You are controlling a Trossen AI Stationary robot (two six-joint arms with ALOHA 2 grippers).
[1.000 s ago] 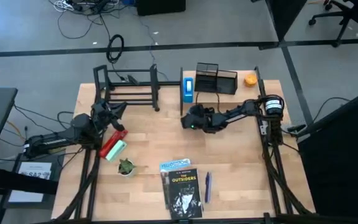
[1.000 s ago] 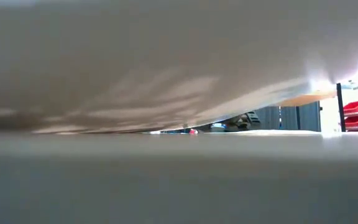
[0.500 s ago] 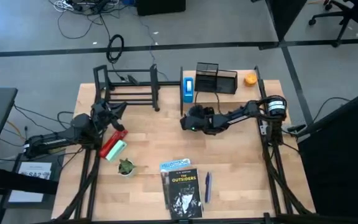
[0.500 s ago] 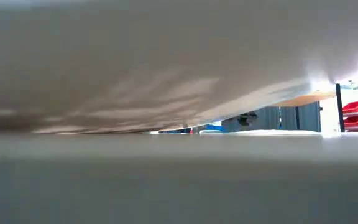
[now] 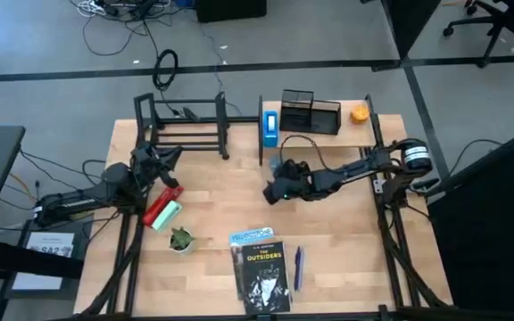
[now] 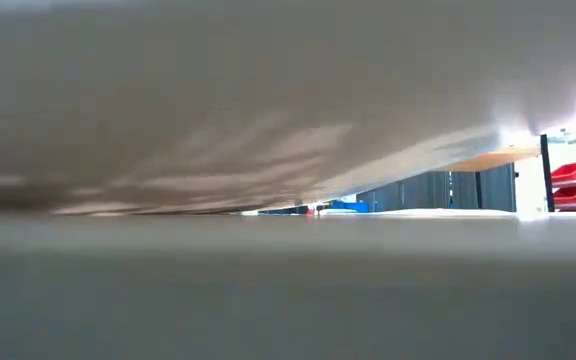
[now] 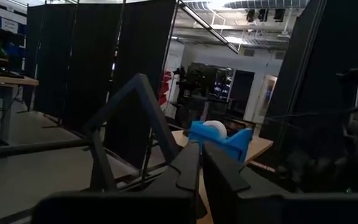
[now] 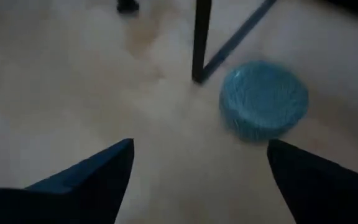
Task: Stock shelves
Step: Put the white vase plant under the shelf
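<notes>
Wooden surface point(image 5: 346, 223) is carrying everything, seen from above.

Open black metal-tube rack point(image 5: 184, 125) is standing at the far edge, just beyond the left pincer point(image 5: 169, 159). Light wood-board shelf point(image 5: 315, 134) with black uprights is standing at the far edge too, just beyond the right pincer point(image 5: 273, 190); a black mesh organizer point(image 5: 310, 112), a blue box point(image 5: 270, 126) and an orange ball point(image 5: 359, 114) are sitting on it.

Right arm is reaching in low across the middle of the surface. Its pincer is hovering over bare wood, fingers point(image 8: 86, 177) spread wide, nothing between them. In the right wrist view a small round blue-green object point(image 8: 264, 101) is lying on the wood ahead of the fingers, beside a black upright point(image 8: 201, 38).

Left arm is lying low near the left edge. Its fingers point(image 7: 188, 168) are showing nearly together in the wrist view, only a thin slit between them, nothing gripped.

A black book point(image 5: 259, 272) is lying nearer the front edge, well apart from the right pincer, a pen point(image 5: 298, 267) beside it. A red and green item point(image 5: 162, 209) is lying just beside the left pincer; a small potted plant point(image 5: 181, 239) is standing a little farther front.
</notes>
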